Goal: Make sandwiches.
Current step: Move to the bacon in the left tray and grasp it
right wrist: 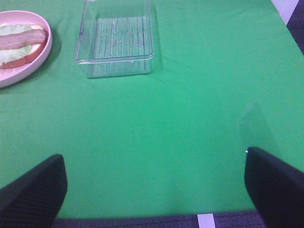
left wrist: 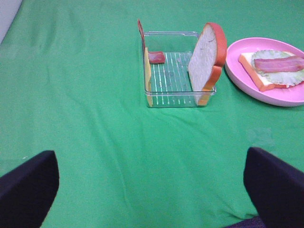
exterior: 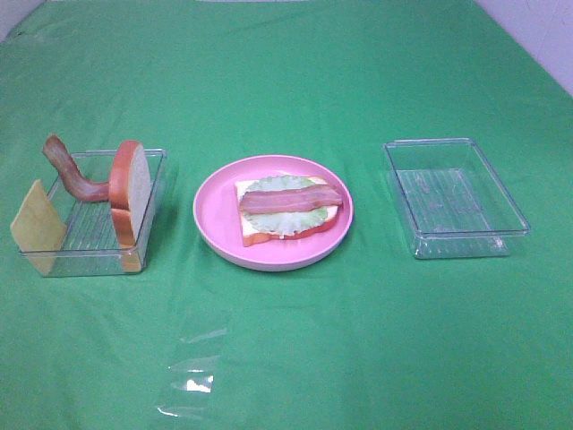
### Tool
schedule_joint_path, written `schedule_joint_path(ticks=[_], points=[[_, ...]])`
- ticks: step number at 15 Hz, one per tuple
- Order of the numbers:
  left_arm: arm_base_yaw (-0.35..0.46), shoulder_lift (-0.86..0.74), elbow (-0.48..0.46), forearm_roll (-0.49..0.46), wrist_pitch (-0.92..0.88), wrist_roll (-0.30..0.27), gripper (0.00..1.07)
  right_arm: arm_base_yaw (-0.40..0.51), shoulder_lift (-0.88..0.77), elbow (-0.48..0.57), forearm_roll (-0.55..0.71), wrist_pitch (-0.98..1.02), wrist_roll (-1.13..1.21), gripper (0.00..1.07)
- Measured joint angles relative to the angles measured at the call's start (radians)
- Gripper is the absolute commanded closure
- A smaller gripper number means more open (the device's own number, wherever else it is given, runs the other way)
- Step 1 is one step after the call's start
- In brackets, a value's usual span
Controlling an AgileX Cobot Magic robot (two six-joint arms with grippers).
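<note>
Bread slice (left wrist: 205, 59) upright in tray (left wrist: 171, 99) ahead of my open left gripper (left wrist: 152, 190), farther from my open right gripper (right wrist: 154, 190)

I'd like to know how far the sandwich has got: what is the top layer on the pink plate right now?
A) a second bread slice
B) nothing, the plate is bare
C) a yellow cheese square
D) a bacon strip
D: a bacon strip lies on top of the lettuce and the bottom bread slice on the pink plate, while the cheese square and the other bread slice sit in the left tray.
</note>
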Motion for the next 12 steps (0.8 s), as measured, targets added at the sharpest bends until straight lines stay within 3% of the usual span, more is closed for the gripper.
schedule_joint_path(ticks=[8, 12], points=[[0.0, 0.006, -0.001, 0.0, -0.001, 0.0, 0.09, 0.0, 0.0, 0.0, 0.0, 0.0, 0.0, 0.09], [0.0, 0.221, -0.057, 0.0, -0.113, -0.041, 0.09, 0.0, 0.0, 0.0, 0.0, 0.0, 0.0, 0.09]])
